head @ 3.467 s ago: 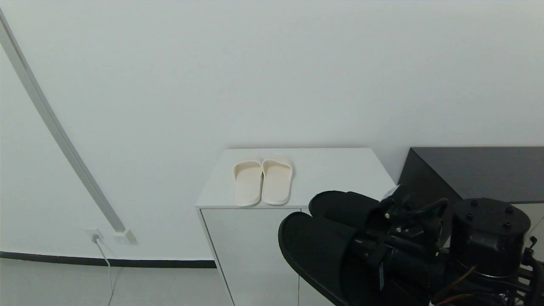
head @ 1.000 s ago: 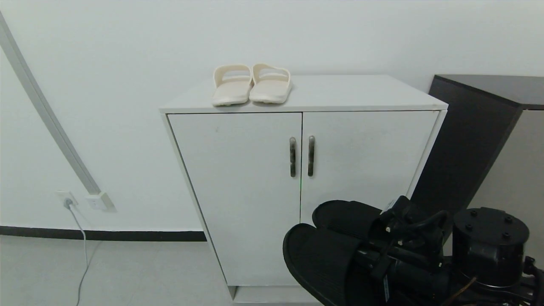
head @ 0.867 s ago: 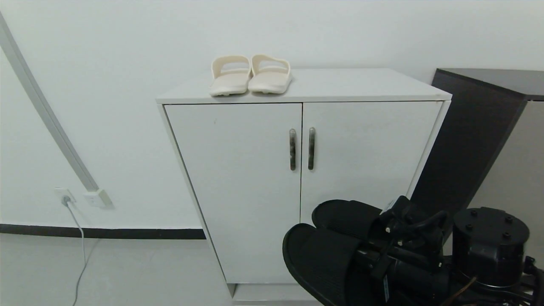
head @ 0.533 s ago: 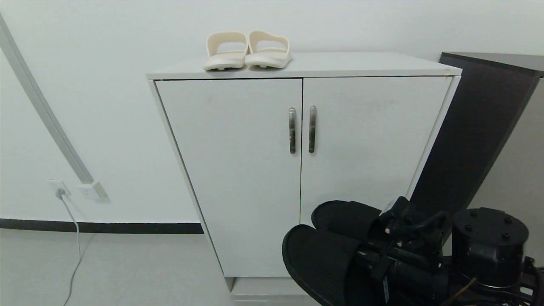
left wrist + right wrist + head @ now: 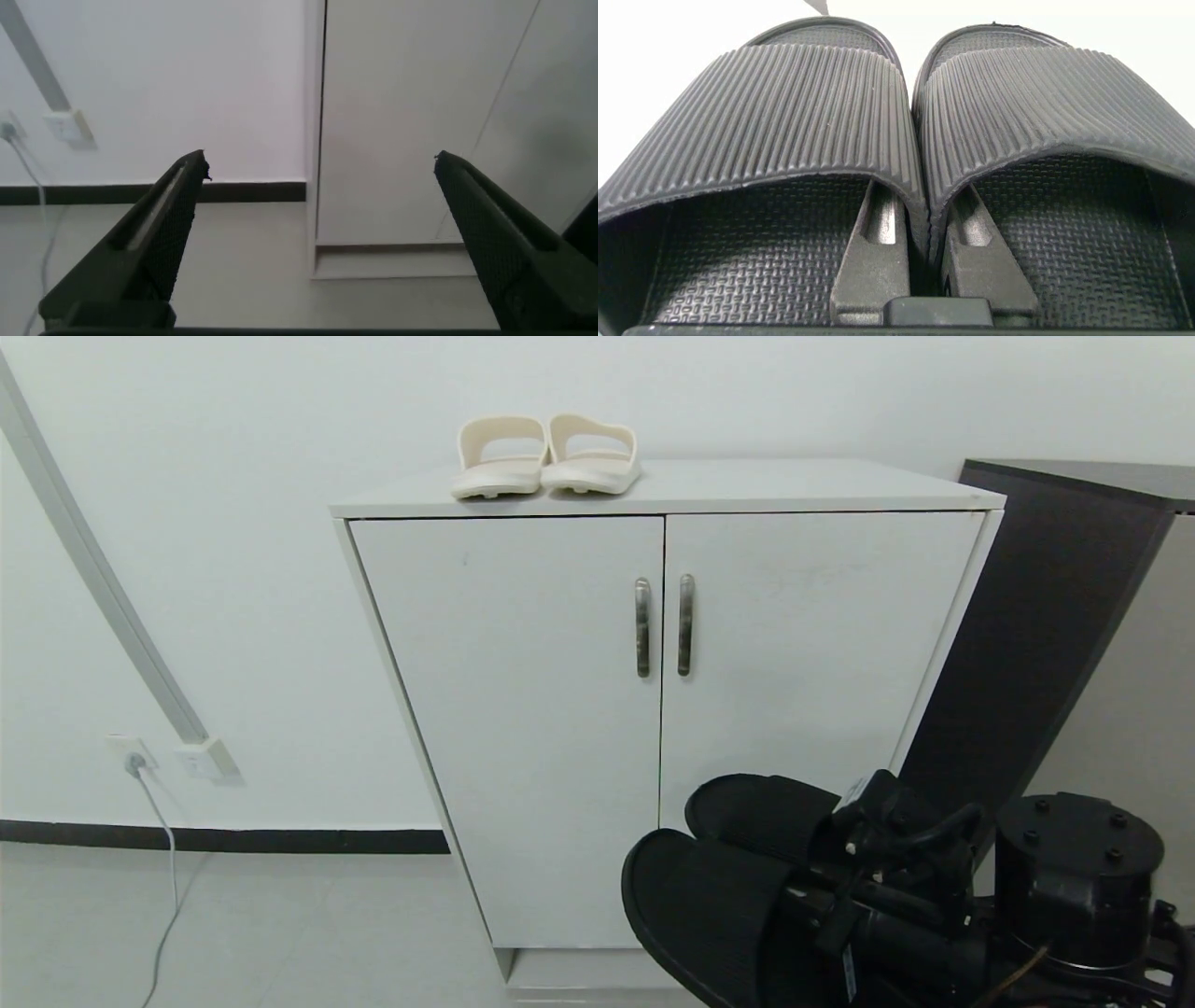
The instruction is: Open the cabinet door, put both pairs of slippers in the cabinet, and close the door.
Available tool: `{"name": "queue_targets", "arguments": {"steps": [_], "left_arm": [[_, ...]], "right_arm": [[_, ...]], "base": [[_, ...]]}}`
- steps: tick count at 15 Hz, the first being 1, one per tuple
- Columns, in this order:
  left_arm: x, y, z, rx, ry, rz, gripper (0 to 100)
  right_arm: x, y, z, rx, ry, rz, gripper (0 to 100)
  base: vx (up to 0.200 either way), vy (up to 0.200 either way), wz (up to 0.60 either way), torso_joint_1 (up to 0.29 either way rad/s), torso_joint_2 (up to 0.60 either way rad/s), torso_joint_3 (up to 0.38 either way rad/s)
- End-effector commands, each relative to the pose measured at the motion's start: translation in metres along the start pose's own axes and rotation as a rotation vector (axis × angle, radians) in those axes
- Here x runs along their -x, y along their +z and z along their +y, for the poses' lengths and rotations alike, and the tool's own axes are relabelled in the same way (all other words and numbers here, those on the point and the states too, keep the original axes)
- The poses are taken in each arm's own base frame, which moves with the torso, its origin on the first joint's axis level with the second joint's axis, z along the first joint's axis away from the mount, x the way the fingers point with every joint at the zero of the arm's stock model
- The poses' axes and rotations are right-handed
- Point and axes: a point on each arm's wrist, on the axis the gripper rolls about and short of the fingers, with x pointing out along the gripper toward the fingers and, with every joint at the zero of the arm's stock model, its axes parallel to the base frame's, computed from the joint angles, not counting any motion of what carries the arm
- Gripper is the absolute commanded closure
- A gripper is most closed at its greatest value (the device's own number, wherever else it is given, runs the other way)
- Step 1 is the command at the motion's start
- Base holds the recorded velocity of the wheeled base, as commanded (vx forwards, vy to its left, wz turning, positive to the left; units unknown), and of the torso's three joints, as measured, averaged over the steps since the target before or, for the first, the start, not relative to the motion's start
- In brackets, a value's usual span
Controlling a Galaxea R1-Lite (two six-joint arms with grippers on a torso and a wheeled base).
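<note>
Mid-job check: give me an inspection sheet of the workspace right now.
Surface: cabinet top, white, carrying the cream slippers.
Job's things: cabinet doors both shut; cream slippers on top, left of middle; black slippers held low at right.
Clutter: nothing seen.
Grippers: right gripper shut on black slippers; left gripper open, empty.
Cables: one cable from wall socket to floor.
Surroundings: white wall, slanted grey conduit, dark cabinet at right.

Dark side unit (image 5: 1046, 644) at right; wall socket (image 5: 126, 751) with cable (image 5: 166, 887) at left
</note>
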Motion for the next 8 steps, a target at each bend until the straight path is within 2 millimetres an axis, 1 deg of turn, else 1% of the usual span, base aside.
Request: {"name": "queue_targets", "arguments": {"steps": [1,2,3,4,7,8], "left_arm": [[0.01,0.044,0.003,0.004,0.025,-0.102,0],[0.013,0.063,0.004,0.006,0.022,-0.087,0],[0.011,0.066,0.004,-0.007,0.01,-0.037,0],[0.003,0.067,0.003,-0.024,-0.024,0.018,0],[-0.016,0.074,-0.002,-0.001,-0.227,0.094,0],[-0.026,0.078,-0.003,0.003,-0.281,0.114,0]], "right_arm": [[0.002,-0.003,0.001,0.001,0.004,0.01,100],[0.002,-0.003,0.001,0.002,0.006,0.012,100],[0.001,-0.004,0.001,0.004,0.007,0.015,100],[0.001,-0.004,0.001,0.003,0.006,0.016,100],[0.001,-0.005,0.001,0.002,0.009,0.021,100],[0.001,-0.005,0.001,0.002,0.009,0.022,100]], "base": [[0.0,0.0,0.0,0.002,0.23,0.149],[0.0,0.0,0.0,-0.002,0.14,0.08],[0.0,0.0,0.0,-0.002,0.09,0.036],[0.0,0.0,0.0,-0.002,0.05,0.036],[0.0,0.0,0.0,0.0,0.0,0.0],[0.0,0.0,0.0,0.0,0.0,0.0]]}}
